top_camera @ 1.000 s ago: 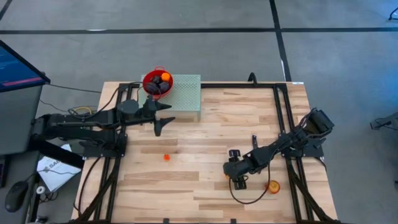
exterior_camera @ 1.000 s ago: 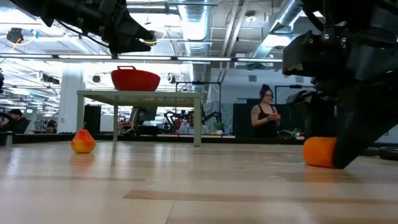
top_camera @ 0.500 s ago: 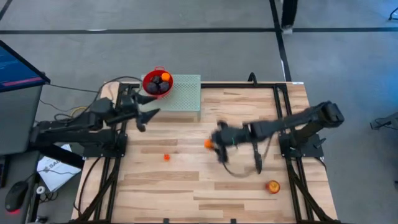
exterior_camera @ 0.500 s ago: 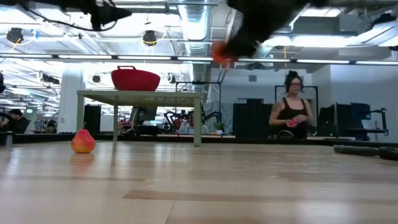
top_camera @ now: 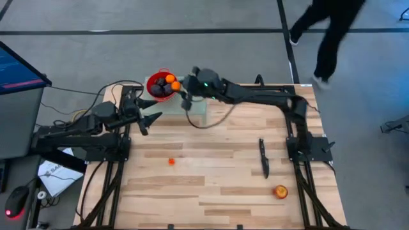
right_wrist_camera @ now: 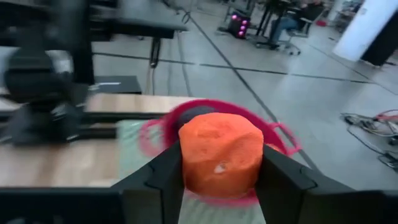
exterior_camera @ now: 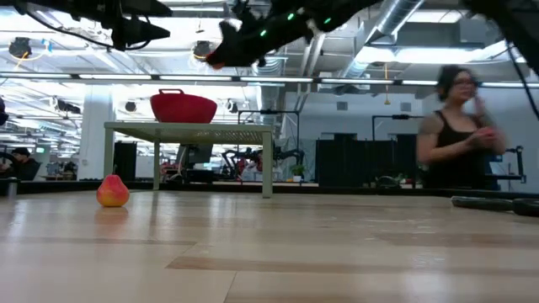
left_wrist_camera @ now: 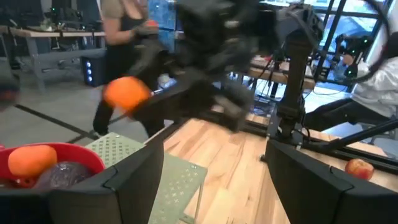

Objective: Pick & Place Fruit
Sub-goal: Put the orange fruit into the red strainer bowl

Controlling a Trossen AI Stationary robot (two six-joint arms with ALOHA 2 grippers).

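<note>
A red bowl stands on a pale green perforated stand at the table's far edge; it holds dark purple plums and an orange ball. My right gripper reaches in from the right and hovers at the bowl's right rim, shut on another orange ball. My left gripper waits open just near-left of the stand, touching nothing. A small red-yellow apple-like fruit rests on the table's middle left. One more orange fruit lies near the right near corner. My right gripper pinches the orange ball between its two fingers, one on each side of it. The fingers come roughly level from the table's right. The ball is lifted clear, in the air beside the bowl's rim.
A slim black knife lies on the right half of the table. A person walks past beyond the far right corner. The wooden top between the apple-like fruit and the knife is bare.
My right gripper took an orange ball from the right near part of the table, lifted it and swung it fast across toward the far left edge, ending at the bowl. My left gripper drew back toward the left edge. The knife now shows where the right arm was.
</note>
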